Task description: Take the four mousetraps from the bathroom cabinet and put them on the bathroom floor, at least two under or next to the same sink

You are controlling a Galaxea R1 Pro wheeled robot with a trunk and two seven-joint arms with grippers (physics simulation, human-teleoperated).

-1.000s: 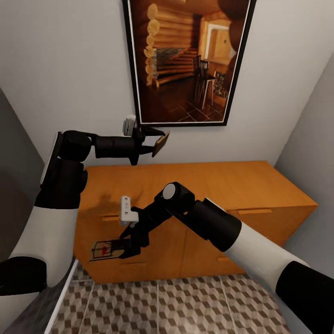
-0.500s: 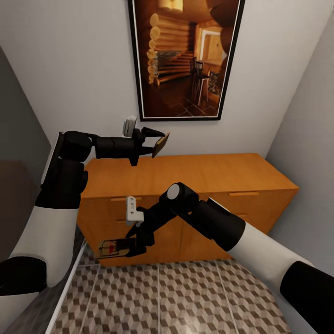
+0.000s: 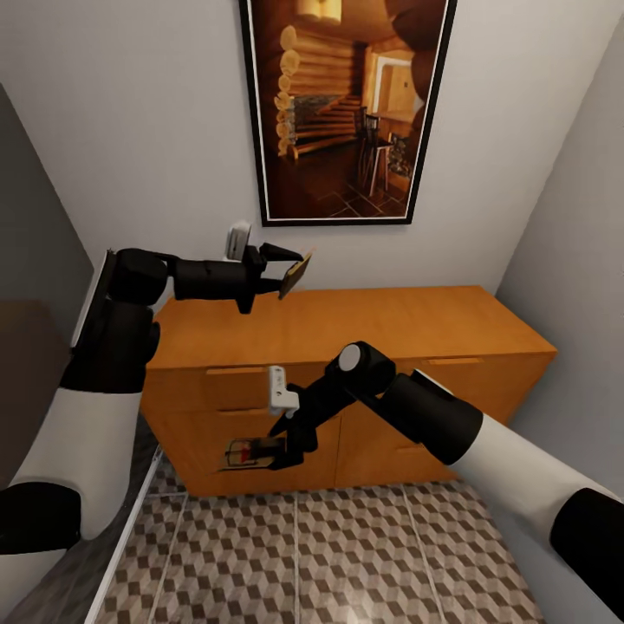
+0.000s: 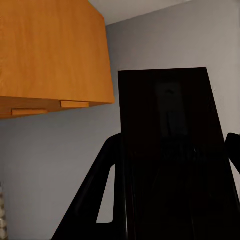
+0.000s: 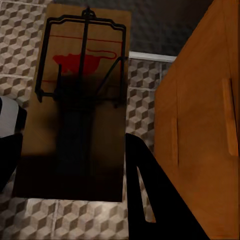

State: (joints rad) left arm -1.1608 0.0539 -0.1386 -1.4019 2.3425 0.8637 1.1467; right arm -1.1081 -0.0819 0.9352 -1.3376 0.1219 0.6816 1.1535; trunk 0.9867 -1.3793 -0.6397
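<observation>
My right claw [image 3: 279,452], pinching a flat brown wooden mousetrap [image 3: 245,453] lengthwise, hangs low before the orange-brown wooden cabinet [image 3: 407,329], nearer the cube-patterned tiled floor [image 3: 347,555] than my raised left claw [image 3: 279,269], pinching another mousetrap [image 3: 297,273].

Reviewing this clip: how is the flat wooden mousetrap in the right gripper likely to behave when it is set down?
The flat brown wooden mousetrap sticks out level from the right gripper without sagging, so it is probably stiff and light. Being a thin board, it should lie flat, not roll. Its thin dark wire frame looks snag-prone.
</observation>
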